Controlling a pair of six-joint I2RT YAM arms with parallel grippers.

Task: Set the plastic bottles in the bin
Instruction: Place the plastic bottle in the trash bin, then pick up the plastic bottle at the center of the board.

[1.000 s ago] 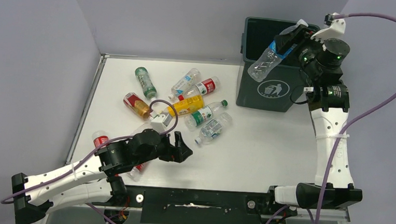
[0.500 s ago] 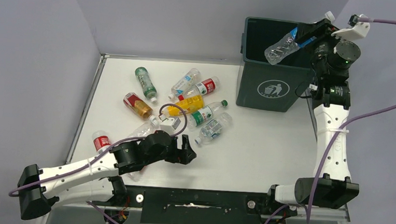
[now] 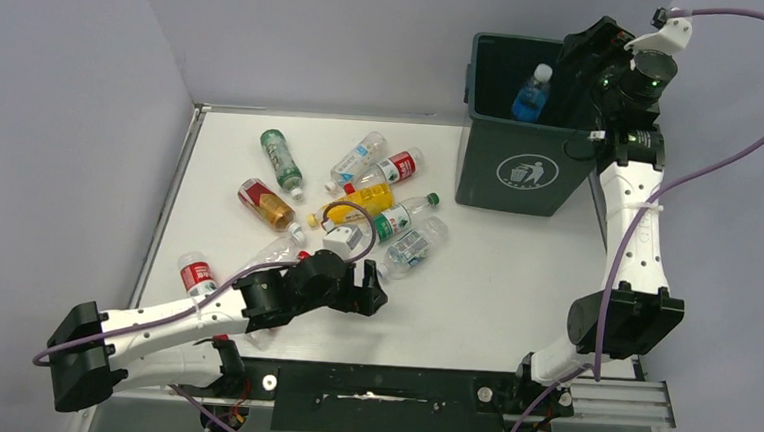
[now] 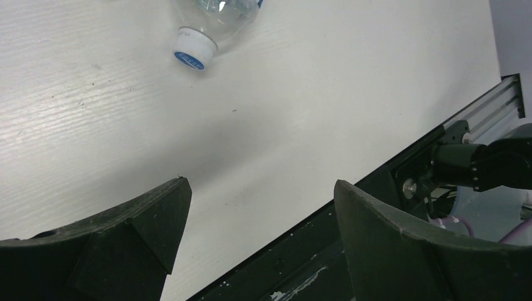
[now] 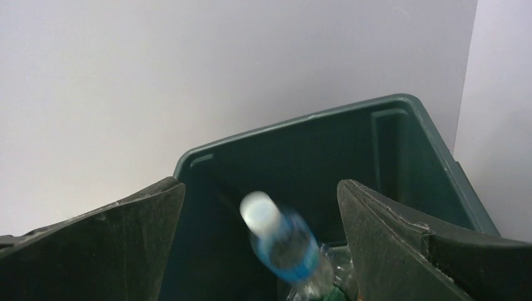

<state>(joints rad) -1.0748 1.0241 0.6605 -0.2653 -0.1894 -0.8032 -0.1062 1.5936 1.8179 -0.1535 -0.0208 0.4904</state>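
Note:
The dark green bin [image 3: 521, 172] stands at the back right of the table; its rim [image 5: 282, 128] shows in the right wrist view. My right gripper [image 3: 584, 43] [image 5: 260, 183] hangs open over it. A blue-labelled bottle [image 3: 532, 93] [image 5: 285, 244] is falling free inside, blurred. Several plastic bottles lie clustered mid-table: green [image 3: 281, 159], yellow [image 3: 361, 203], amber [image 3: 265, 203], and a clear one [image 3: 411, 246] closest to my left gripper. My left gripper [image 3: 368, 293] [image 4: 261, 182] is open and empty, low over the table, just short of that clear bottle's cap [image 4: 191, 55].
A red-labelled bottle [image 3: 193, 273] lies apart near the table's left edge. Another clear bottle [image 3: 278, 250] is partly under my left arm. Crumpled bottles [image 5: 332, 266] rest in the bin's bottom. The black front rail [image 4: 351, 251] runs close under my left fingers. Grey walls close the back and sides.
My right gripper swung over the bin's opening, opened and let go of the blue-labelled bottle, which now drops inside. My left arm crept rightward towards the clear bottle.

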